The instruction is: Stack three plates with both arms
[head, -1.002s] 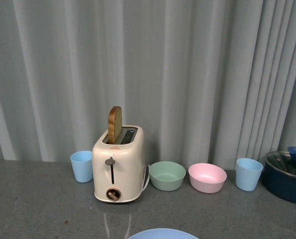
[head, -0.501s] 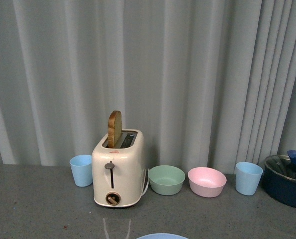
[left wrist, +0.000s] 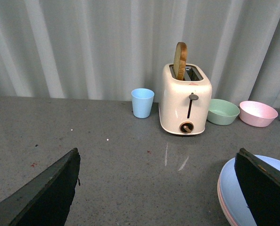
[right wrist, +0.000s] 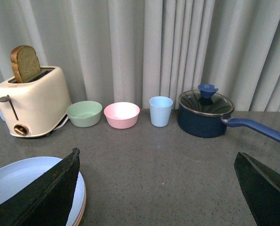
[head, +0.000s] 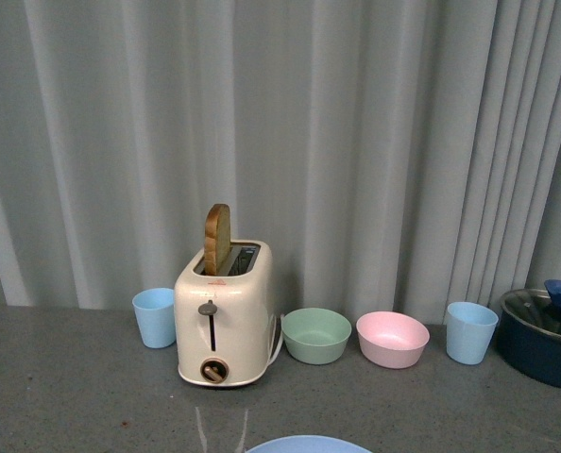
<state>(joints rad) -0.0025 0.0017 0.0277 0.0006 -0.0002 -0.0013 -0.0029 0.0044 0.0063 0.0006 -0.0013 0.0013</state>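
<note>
Worktop [head: 73, 396]: grey, speckled, carrying everything in front of a pale curtain.
Plates [right wrist: 17, 181]: stacked near the front edge; a light blue plate on top, a pink rim [left wrist: 221, 200] showing beneath it. Only those two colours can be made out. In the front view just the blue edge [head: 309, 444] shows at the bottom.
Toaster [head: 224, 316]: cream, upright, one slice of bread [head: 217, 238] standing in its slot.
Saucepan [right wrist: 205, 115]: dark blue, at the far right, closed by a glass lid with a blue knob; contents cannot be seen.
Green bowl [head: 316, 333]: just beside the toaster, nothing visible inside.
Pink bowl [head: 393, 337]: just beside the green bowl, nothing visible inside.
Blue cups: one [head: 155, 316] left of the toaster, one [head: 471, 331] between the pink bowl and the saucepan; their insides are hidden.
Left gripper [left wrist: 159, 188]: fingers spread wide apart, holding nothing, above the worktop beside the stack.
Right gripper [right wrist: 156, 188]: fingers likewise wide apart, holding nothing, one finger [right wrist: 41, 197] over the plates' rim.
</note>
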